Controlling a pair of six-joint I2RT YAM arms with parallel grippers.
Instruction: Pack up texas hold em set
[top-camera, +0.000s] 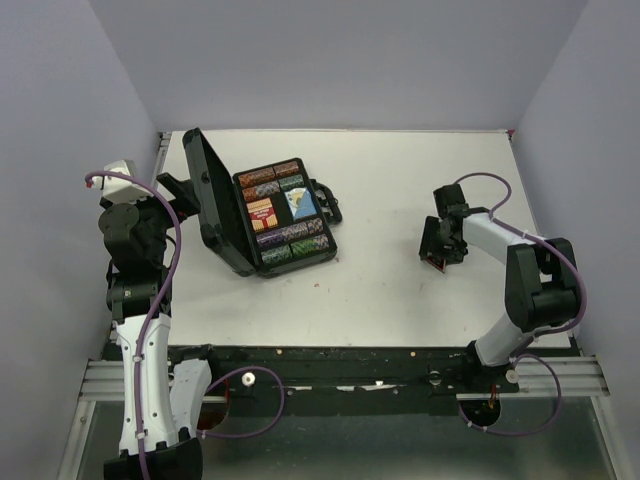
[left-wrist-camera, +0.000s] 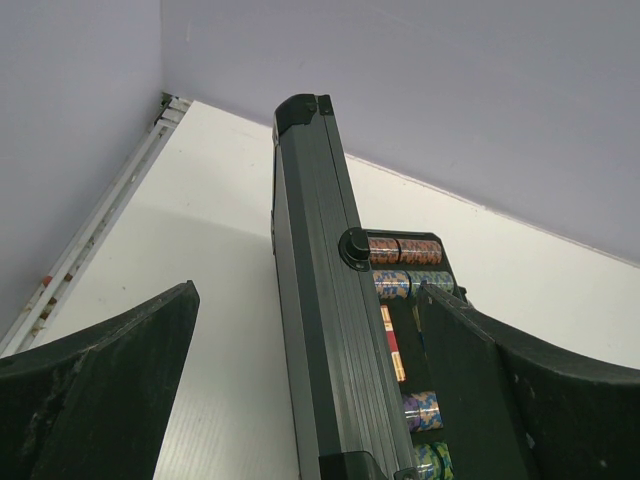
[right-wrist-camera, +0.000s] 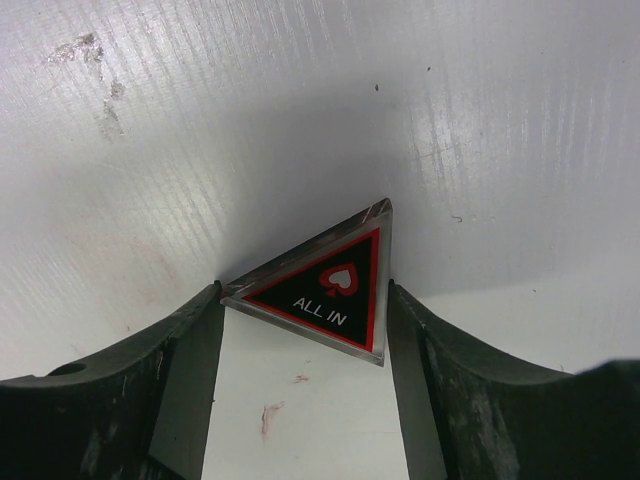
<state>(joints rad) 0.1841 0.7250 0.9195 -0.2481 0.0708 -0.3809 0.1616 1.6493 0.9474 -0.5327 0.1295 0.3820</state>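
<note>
Right wrist: right hand (right-wrist-camera: 305, 300) pinches black-red triangular plastic "ALL IN" token (right-wrist-camera: 325, 288).
Lift: straight up; the corner-held grip may pivot.
Left hand (left-wrist-camera: 308, 300): spread, astride black plastic case lid (left-wrist-camera: 305, 180).

case lid (left-wrist-camera: 322, 330) cut off below, chips (left-wrist-camera: 402, 250) half hidden

The upright lid (left-wrist-camera: 318, 300) of the open case (top-camera: 290, 215) stands between the spread fingers (left-wrist-camera: 110, 380) of the left pincer (left-wrist-camera: 310, 292), with a gap on each side. Bare tabletop (top-camera: 390, 200) lies wide between the case and the right pincer (right-wrist-camera: 305, 290), whose 2 fingers closely flank a triangular marker (right-wrist-camera: 335, 285). Walls (top-camera: 330, 60) close 3 sides.
</note>
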